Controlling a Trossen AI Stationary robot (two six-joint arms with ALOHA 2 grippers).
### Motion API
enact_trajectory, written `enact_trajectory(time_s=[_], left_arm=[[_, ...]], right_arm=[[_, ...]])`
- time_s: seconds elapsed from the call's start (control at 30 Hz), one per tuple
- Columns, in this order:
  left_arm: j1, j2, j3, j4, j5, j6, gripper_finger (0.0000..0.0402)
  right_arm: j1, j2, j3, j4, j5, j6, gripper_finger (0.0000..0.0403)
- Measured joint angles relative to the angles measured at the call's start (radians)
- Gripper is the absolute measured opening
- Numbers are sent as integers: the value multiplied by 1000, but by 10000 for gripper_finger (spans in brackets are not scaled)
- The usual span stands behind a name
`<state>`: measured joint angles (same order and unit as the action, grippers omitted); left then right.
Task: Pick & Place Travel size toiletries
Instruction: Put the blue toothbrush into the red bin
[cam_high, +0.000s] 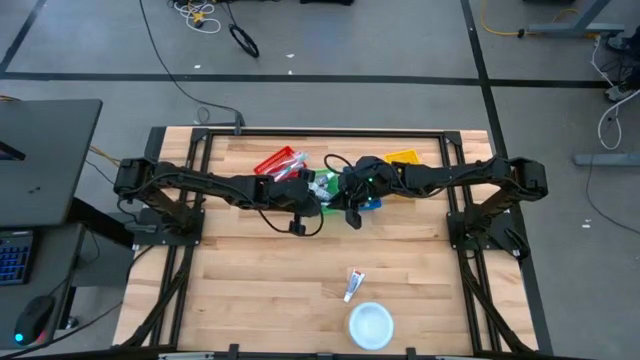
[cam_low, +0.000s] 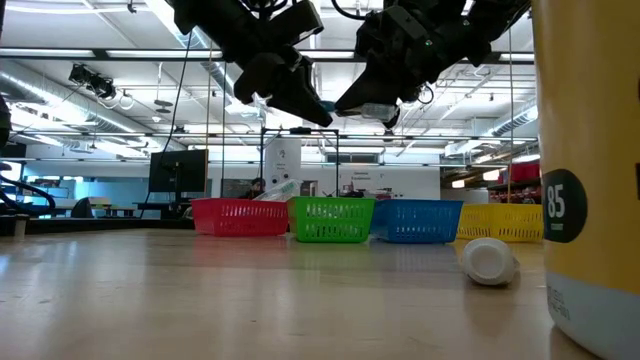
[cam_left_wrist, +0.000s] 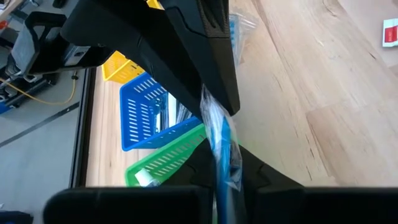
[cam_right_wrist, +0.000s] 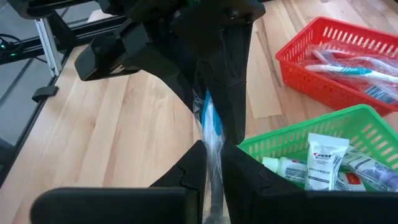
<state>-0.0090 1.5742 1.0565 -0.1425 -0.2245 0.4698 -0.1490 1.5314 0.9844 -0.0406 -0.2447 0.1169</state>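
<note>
A blue toothbrush in a clear wrapper hangs in the air between my two grippers, above the green basket and the blue basket at the table's far side. My left gripper is shut on one end of it. My right gripper is shut on the other end. The two grippers face each other almost tip to tip. A small white tube lies on its side on the bare wood near the front. My left gripper pinches one end of the wrapped toothbrush between its two fingers, wrapper and all. The fingers slant down from the table's left and lie along the brush. The brush is lifted clear of the baskets. My right gripper pinches the opposite end of the same wrapped toothbrush between its two fingers. The fingers slant down from the table's right and lie along the brush, whose middle spans the short gap to the other gripper.
Along the far edge stand a red basket with wrapped toothbrushes, the green basket with white tubes, the blue basket and a yellow basket. A round white disc sits near the front edge.
</note>
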Motion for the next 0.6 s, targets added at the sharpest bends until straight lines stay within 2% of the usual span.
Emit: enact_trajectory(time_s=[0.23, 0.37, 0.5, 0.6], left_arm=[[0, 0, 0, -1, 8, -65, 21], [1, 0, 0, -3, -10, -68, 31], [0, 0, 0, -2, -9, -71, 20], [0, 0, 0, -2, -11, -73, 20]], right_arm=[[0, 0, 0, 7, 2, -10, 44], [0, 0, -2, 19, 35, -47, 45], [0, 0, -2, 15, 10, -28, 45], [0, 0, -2, 14, 34, -27, 45]])
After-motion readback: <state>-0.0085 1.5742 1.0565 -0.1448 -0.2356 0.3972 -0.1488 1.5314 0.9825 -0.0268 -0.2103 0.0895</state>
